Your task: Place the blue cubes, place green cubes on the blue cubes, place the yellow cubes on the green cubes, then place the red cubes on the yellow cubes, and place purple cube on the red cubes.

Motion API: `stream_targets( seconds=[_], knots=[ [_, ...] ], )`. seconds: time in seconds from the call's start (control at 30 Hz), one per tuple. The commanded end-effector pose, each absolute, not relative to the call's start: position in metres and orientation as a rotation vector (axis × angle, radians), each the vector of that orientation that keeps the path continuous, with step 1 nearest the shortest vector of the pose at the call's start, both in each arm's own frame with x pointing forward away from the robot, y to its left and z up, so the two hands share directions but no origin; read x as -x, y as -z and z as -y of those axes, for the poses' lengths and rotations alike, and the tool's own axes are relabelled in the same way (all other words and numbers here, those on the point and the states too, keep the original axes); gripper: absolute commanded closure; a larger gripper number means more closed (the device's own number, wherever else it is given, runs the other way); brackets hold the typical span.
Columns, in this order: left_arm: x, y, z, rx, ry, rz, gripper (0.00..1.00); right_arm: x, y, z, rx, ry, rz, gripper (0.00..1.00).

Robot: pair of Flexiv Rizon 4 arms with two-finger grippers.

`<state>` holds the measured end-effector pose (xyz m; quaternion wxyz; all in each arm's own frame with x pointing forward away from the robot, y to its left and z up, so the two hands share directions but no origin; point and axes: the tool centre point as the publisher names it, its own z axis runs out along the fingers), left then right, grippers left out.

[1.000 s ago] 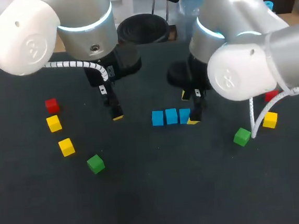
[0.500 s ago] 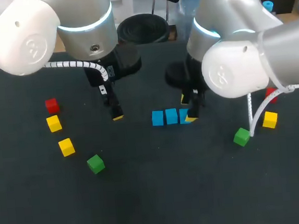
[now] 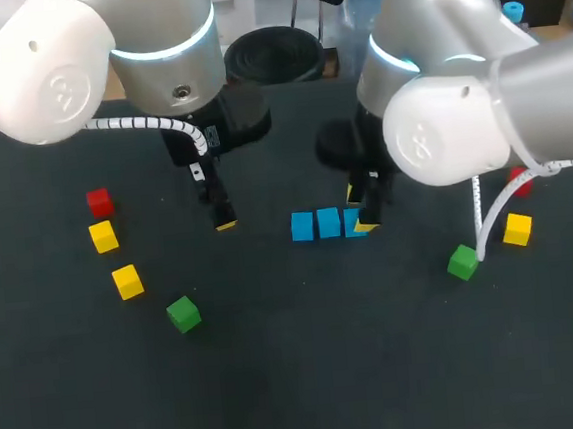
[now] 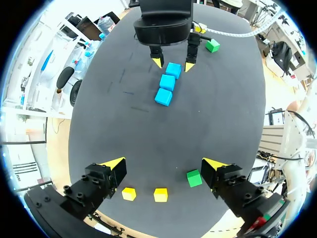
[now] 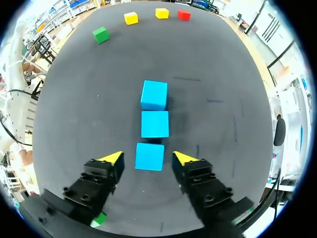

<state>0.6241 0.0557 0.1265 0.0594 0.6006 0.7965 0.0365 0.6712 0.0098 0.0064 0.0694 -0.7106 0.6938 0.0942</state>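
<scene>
Three blue cubes lie in a row mid-table: (image 3: 303, 226), (image 3: 328, 223) and the rightmost one (image 3: 352, 223). My right gripper (image 3: 360, 211) stands low over that rightmost cube. In the right wrist view this blue cube (image 5: 149, 156) sits between the yellow fingertips of the gripper (image 5: 148, 158), with a small gap on each side, so the gripper is open. My left gripper (image 3: 225, 220) hangs open over bare table left of the row, nothing between its fingers (image 4: 164, 163). The purple cube is not in view.
On the left lie a red cube (image 3: 99, 201), two yellow cubes (image 3: 103, 236) (image 3: 127, 281) and a green cube (image 3: 183, 313). On the right lie a green cube (image 3: 462, 261), a yellow cube (image 3: 517, 228) and a red cube (image 3: 521, 183) partly behind a cable.
The right gripper's fingers have narrowed around the rightmost blue cube and the arm has shifted slightly left. The left arm and all cubes have stayed put.
</scene>
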Motion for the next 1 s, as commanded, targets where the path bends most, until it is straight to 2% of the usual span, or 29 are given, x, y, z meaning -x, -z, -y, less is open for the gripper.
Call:
stream_targets(
  seconds=[0.03, 0.27, 1.0],
  knots=[
    [-0.6238, -0.1263, -0.0559, -1.816, -0.112, -2.412, 0.00, -0.6709, -0.0069, -0.0089, 2.144, -0.285, -2.085, 0.53],
    [-0.6238, -0.1263, -0.0559, -1.816, -0.112, -2.412, 0.00, -0.6706, -0.0058, -0.0082, 2.158, -0.281, -2.079, 0.60],
    [-0.6238, -0.1263, -0.0559, -1.816, -0.112, -2.412, 0.00, -0.6771, -0.0012, -0.0065, 2.254, -0.184, -1.962, 0.65]
  ],
)
